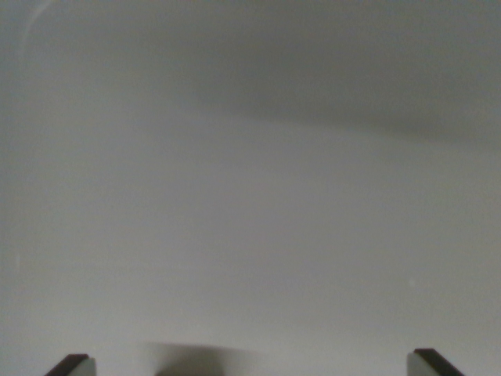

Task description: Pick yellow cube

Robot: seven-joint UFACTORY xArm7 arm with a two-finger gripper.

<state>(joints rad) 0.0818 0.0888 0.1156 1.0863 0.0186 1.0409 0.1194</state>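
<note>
My pincer [250,364] is spread wide over a bare grey surface [250,235], no cube in sight, so I judge I must search first.

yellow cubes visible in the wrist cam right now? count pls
0. Only a bare grey surface shows, with the open gripper and its fingertips at the bottom corners. A cube may lie outside this view.
</note>
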